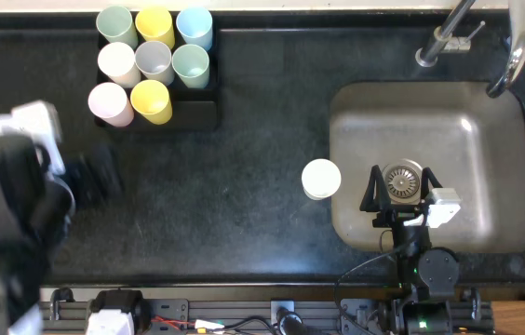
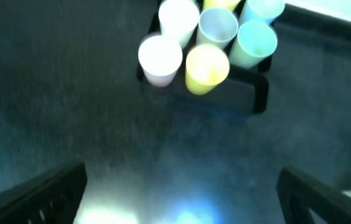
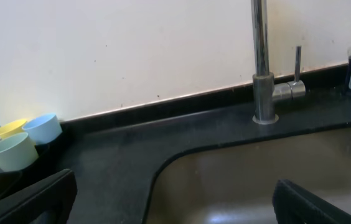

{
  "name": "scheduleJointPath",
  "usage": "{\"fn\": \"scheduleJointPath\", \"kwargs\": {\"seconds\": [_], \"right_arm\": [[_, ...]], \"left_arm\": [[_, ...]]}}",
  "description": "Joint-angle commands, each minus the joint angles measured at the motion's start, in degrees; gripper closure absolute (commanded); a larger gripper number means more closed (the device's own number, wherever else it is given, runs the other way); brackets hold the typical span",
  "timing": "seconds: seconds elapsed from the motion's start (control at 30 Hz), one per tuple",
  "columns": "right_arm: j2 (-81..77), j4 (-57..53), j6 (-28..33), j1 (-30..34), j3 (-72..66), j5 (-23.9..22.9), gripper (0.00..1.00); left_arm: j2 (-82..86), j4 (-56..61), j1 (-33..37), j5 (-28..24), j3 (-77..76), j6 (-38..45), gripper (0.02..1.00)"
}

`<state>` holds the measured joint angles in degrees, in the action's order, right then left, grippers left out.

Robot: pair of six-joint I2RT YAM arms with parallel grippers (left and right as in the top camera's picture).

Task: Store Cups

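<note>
- At the right, my right gripper (image 1: 399, 186) hangs spread open over the sink (image 1: 486, 130).
- On the black tray (image 1: 197, 112), eight cups (image 1: 154, 60) stand stored; my left gripper (image 2: 182, 186), released, faces them.
- One white cup (image 1: 321, 179) sits beside the sink, unstored.

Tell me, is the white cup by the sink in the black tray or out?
Out. The white cup sits alone on the counter beside the sink, far from the tray.
</note>
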<state>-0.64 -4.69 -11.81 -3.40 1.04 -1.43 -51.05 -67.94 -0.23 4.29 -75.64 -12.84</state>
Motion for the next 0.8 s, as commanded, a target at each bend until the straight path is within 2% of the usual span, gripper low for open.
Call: {"fn": "scheduleJointPath", "kwargs": {"seconds": [0.03,0.1,0.13,0.23,0.43,0.53,0.7,0.8], "right_arm": [[0.4,0.3,-0.2,0.1,-0.8,0.4,0.003],[0.4,0.3,-0.2,0.1,-0.8,0.4,0.003],[0.4,0.3,-0.2,0.1,-0.8,0.4,0.003],[0.4,0.2,-0.2,0.1,-0.8,0.4,0.003],[0.4,0.3,-0.2,0.1,-0.8,0.4,0.005],[0.4,0.3,-0.2,0.1,-0.8,0.4,0.003],[0.4,0.3,-0.2,0.1,-0.8,0.4,0.003],[0.4,0.3,-0.2,0.1,-0.8,0.4,0.005]], "left_arm": [[20.5,18.1,0.3,-4.2,29.2,18.2,0.020],[28.2,27.1,0.3,-8.2,38.8,18.8,0.020],[35.6,35.7,0.3,-11.7,47.1,18.8,0.020],[44.0,45.2,0.2,-14.0,56.7,18.8,0.020],[50.8,54.0,0.2,-14.2,67.9,18.2,0.020],[50.9,57.8,0.2,-14.3,72.6,11.8,0.020],[50.9,64.5,0.3,-13.2,75.3,11.9,0.020],[50.9,64.1,0.3,-11.9,75.2,11.9,0.020]]}}
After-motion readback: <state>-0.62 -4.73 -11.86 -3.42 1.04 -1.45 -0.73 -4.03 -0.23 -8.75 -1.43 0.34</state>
